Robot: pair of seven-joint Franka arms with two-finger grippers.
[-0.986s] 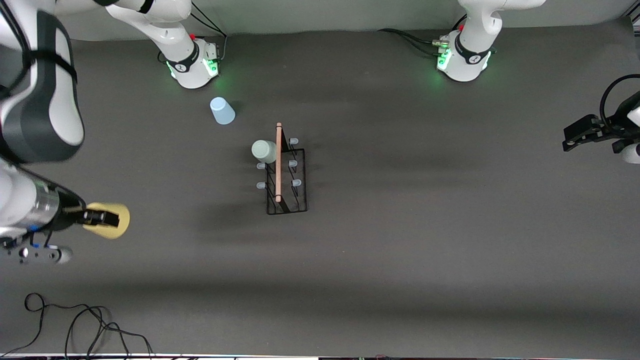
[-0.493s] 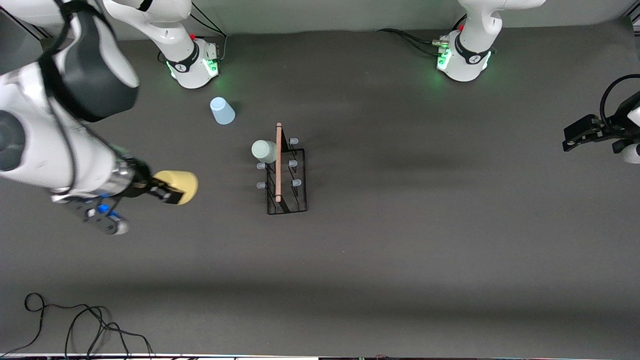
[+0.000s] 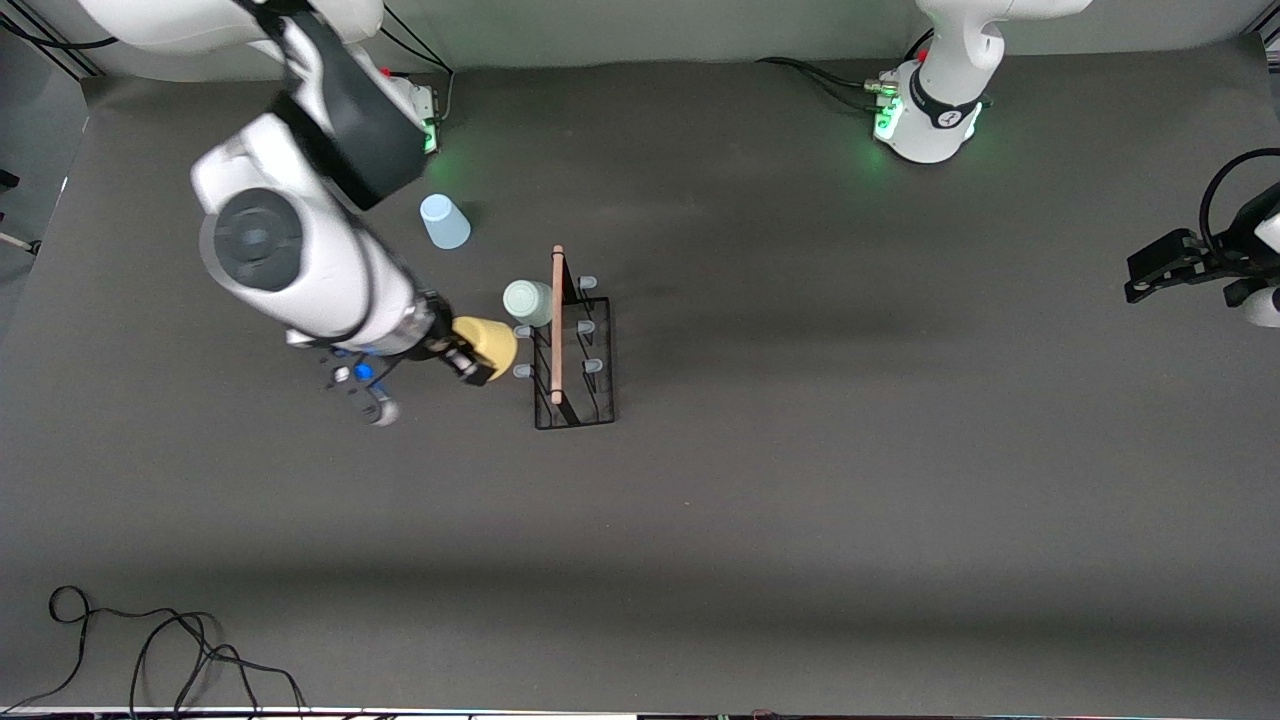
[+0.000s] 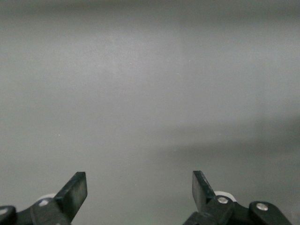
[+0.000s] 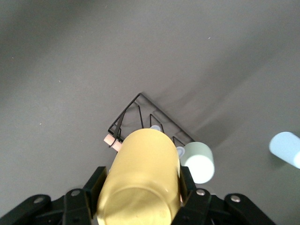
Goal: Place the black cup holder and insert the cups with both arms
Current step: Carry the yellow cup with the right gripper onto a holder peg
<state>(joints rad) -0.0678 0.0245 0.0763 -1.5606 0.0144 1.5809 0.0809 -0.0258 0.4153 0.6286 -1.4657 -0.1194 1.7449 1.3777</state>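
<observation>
Step in hand: the right gripper (image 3: 462, 361) is carrying the yellow cup (image 3: 487, 345), mouth away from the wrist, toward the pegs on the right arm's side of the black cup holder (image 3: 573, 355).
Right gripper: its fingers are clamping the yellow cup (image 5: 140, 180) around its body, over the table just beside the rack.
Rack: it is standing mid-table; the pale green cup (image 3: 528, 302) is sitting on the peg farthest from the front camera on that side.
Free pegs: two blue-tipped pegs (image 3: 521, 371) are showing bare beside the yellow cup.
Doing it well: probably lining the cup mouth with one bare peg and sliding along the peg's tilt, avoiding the green cup.
Light blue cup (image 3: 444, 221): waiting on the table near the right arm's base.
Left gripper (image 4: 139, 191): waiting with fingers spread wide and empty at the left arm's end of the table.
</observation>
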